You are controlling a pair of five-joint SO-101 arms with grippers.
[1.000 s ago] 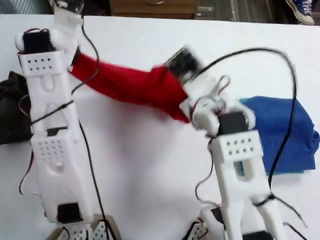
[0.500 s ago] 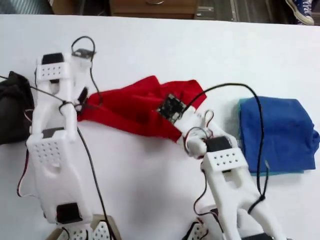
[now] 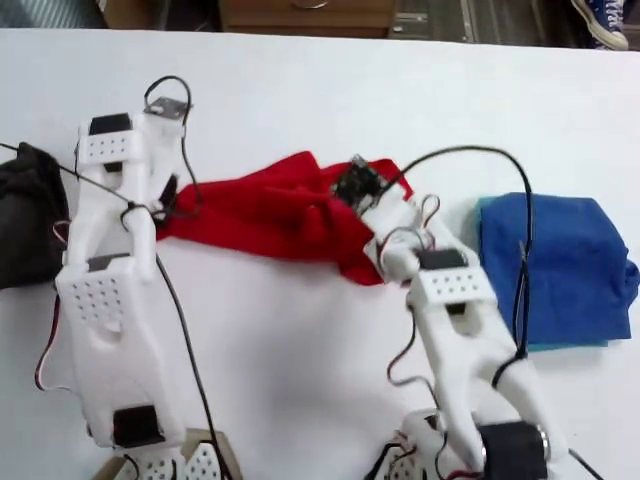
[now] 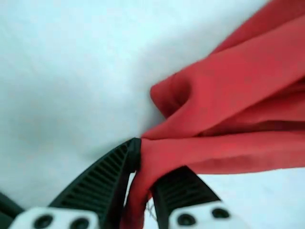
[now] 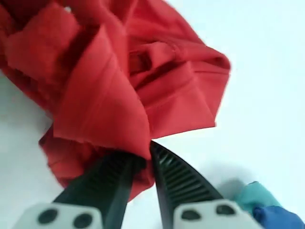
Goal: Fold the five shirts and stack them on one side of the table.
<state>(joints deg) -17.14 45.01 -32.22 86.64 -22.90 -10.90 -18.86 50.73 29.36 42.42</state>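
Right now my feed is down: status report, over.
Left gripper shut on red shirt. Right gripper shut on it too. Blue shirt folded at right, dark garment at left, both apart.

L arm (image 3: pixel 105 300): stood extended fwd, wrist turned inward toward the other arm.
L gripper (image 4: pixel 144 162): jaws were closed, black fingers pinching edge of red shirt (image 3: pixel 270 215).
R arm (image 3: pixel 455 310): leaned fwd and to its left, wrist low.
R gripper (image 5: pixel 145 153): jaws were nearly together, clamped on a fold of same shirt.
Grippers sat well apart, approx. level w/ each other.
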